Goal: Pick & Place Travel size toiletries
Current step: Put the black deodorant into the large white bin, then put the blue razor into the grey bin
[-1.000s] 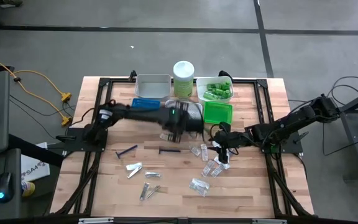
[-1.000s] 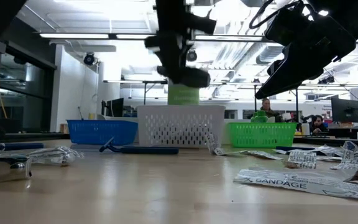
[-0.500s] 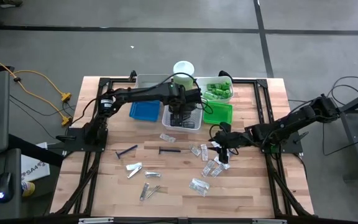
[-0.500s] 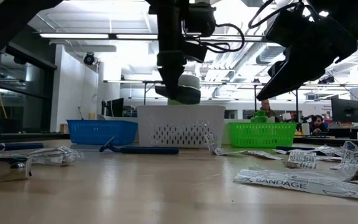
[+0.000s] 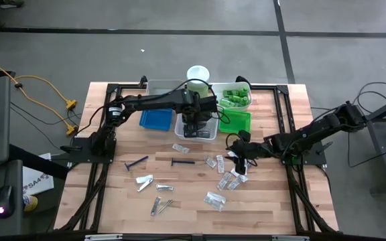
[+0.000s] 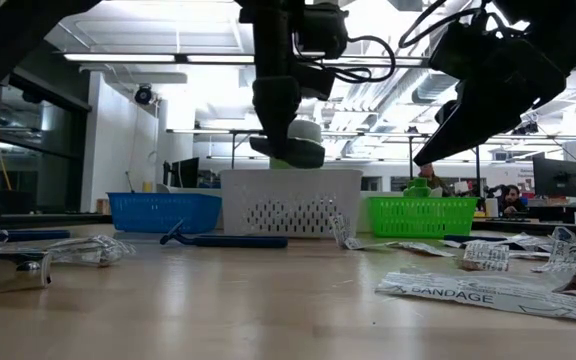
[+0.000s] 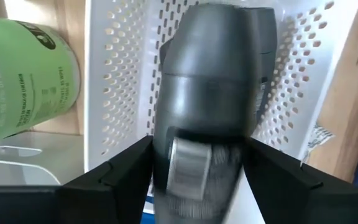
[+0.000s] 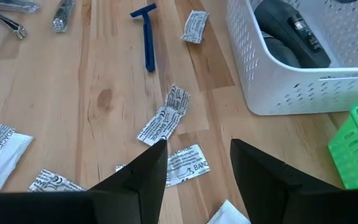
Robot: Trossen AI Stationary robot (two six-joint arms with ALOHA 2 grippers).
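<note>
My left gripper (image 5: pixel 194 127) hangs over the white basket (image 5: pixel 179 134) at the table's far middle, opening to let go of a dark grey oval case (image 7: pixel 207 93). More dark cases (image 8: pixel 288 31) lie inside the basket. My right gripper (image 5: pixel 237 155) hovers open, right of centre, above white bandage packets (image 5: pixel 226 177) that lie flat on the wood. A blue razor (image 5: pixel 137 163), a dark razor (image 5: pixel 183 161) and silver clippers (image 5: pixel 145 181) lie on the near left. Green tubes (image 5: pixel 232 98) fill a clear tub at the far right. My left gripper is letting go of the dark grey case, its two fingers opening at the two long sides (image 7: pixel 161 124). The fingers come from above, pointing down, and lie across the case. The case (image 6: pixel 290 150) is at the fingertips, above the basket's rim and clear of it.
A blue tray (image 5: pixel 155 118) and a green tray (image 5: pixel 235 121) flank the white basket. A grey tray (image 5: pixel 165 87) and a pale-green canister (image 5: pixel 198 73) stand behind it at the far edge. Bare wood lies along the table's near edge.
My left gripper has swung with the case toward the far edge, to a place over the white basket, and has rolled at the wrist. For the last half second it has stayed there.
</note>
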